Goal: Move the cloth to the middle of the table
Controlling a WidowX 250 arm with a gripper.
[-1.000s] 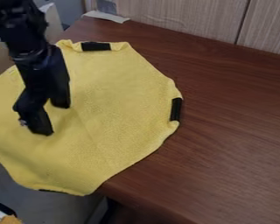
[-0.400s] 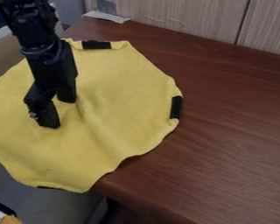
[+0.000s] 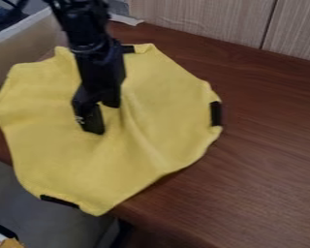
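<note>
Fingers parted, the pincer (image 3: 102,117) meets a creased, roundish yellow cloth (image 3: 60,150) on a wood-grained table (image 3: 268,160).

Indoors, likely lab or workroom; exact kind unclear. Robot arm (image 3: 86,29) above gripper (image 3: 102,117) suggests lab. Brown wood-grain table (image 3: 268,150) extends right of gripper. Pale wood-grain panels (image 3: 203,19) beyond gripper, rightward. Pale strip (image 3: 126,20) near panels' foot, beyond gripper.
</note>
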